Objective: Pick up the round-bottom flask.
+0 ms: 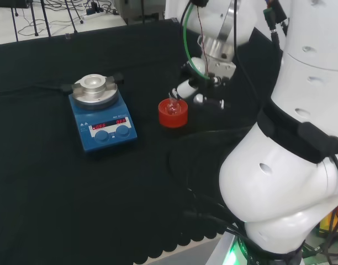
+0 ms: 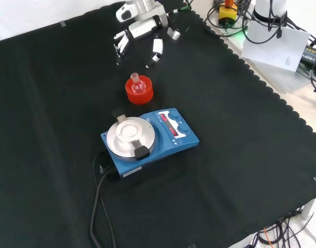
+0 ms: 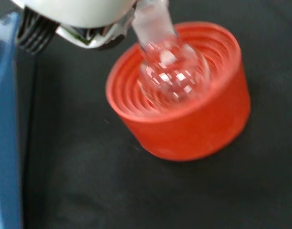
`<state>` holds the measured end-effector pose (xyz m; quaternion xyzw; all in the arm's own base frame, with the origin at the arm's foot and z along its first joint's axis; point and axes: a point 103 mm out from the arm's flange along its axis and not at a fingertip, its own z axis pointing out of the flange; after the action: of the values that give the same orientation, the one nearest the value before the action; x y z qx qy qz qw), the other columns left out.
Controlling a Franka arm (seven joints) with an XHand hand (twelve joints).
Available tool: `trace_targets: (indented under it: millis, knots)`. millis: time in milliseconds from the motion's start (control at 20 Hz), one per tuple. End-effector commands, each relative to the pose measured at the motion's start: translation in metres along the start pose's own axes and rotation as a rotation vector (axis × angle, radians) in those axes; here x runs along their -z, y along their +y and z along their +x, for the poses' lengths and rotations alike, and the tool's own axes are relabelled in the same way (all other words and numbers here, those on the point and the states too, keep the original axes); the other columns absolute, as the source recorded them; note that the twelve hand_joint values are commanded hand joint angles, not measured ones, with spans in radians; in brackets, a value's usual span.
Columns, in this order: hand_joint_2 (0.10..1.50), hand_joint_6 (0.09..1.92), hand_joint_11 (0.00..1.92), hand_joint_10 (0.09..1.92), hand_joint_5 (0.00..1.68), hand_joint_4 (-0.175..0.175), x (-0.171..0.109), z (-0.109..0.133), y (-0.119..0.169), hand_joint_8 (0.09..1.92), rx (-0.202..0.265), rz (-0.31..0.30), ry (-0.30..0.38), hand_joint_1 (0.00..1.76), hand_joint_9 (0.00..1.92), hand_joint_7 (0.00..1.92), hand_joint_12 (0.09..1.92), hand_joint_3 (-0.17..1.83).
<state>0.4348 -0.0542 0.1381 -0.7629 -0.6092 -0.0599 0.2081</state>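
A small clear round-bottom flask (image 2: 137, 84) stands with its neck up in a red ribbed ring stand (image 2: 140, 93) near the middle of the cloth. In the head view the flask (image 1: 173, 104) sits in the stand (image 1: 173, 114) just left of the hand (image 1: 209, 77). The black and white hand (image 2: 143, 27) hangs above and beyond the stand in the front view. Its fingers (image 2: 156, 49) are spread, pointing down, with nothing between them. Up close in the wrist view, the flask's bulb (image 3: 173, 72) rests inside the stand (image 3: 193, 129), its neck reaching toward a blurred white part of the hand (image 3: 74, 10).
A blue hotplate stirrer (image 2: 147, 138) with a round metal top stands in front of the stand in the front view, its cable trailing toward the near edge. In the head view the stirrer (image 1: 100, 113) is to the stand's left. The arm's white links (image 1: 290, 165) rise at the right.
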Motion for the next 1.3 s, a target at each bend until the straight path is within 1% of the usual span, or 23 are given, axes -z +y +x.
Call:
trace_targets:
  millis: [50,250,400,500,850,950,1300]
  knots:
    - [0.51,0.09,0.00,0.67,0.63,-0.057,-0.029,-0.013,0.006,0.67,-0.010,-0.005,0.059,0.89,0.53,0.44,1.37,0.76]
    - [0.51,0.09,0.00,0.67,0.64,-0.058,-0.035,-0.014,0.005,0.67,-0.006,-0.017,0.076,0.88,0.53,0.43,1.38,0.73]
    - [0.52,0.09,0.00,0.67,0.64,-0.059,-0.035,-0.012,0.005,0.68,-0.001,-0.046,0.094,0.85,0.53,0.42,1.38,0.67]
    - [0.52,0.09,0.01,0.67,0.64,-0.060,-0.035,-0.008,0.006,0.68,0.009,-0.059,0.090,0.84,0.54,0.42,1.38,0.66]
    - [0.56,0.09,0.12,0.66,0.67,-0.066,-0.041,0.003,0.013,0.68,0.014,-0.092,0.134,0.86,0.57,0.44,1.36,0.56]
    - [0.56,0.10,0.14,0.66,0.67,-0.067,-0.042,0.005,0.015,0.68,0.018,-0.107,0.135,0.87,0.57,0.45,1.36,0.56]
    - [0.58,0.16,0.21,0.64,0.69,-0.071,-0.049,0.004,0.025,0.67,0.010,-0.125,0.145,0.89,0.61,0.46,1.33,0.55]
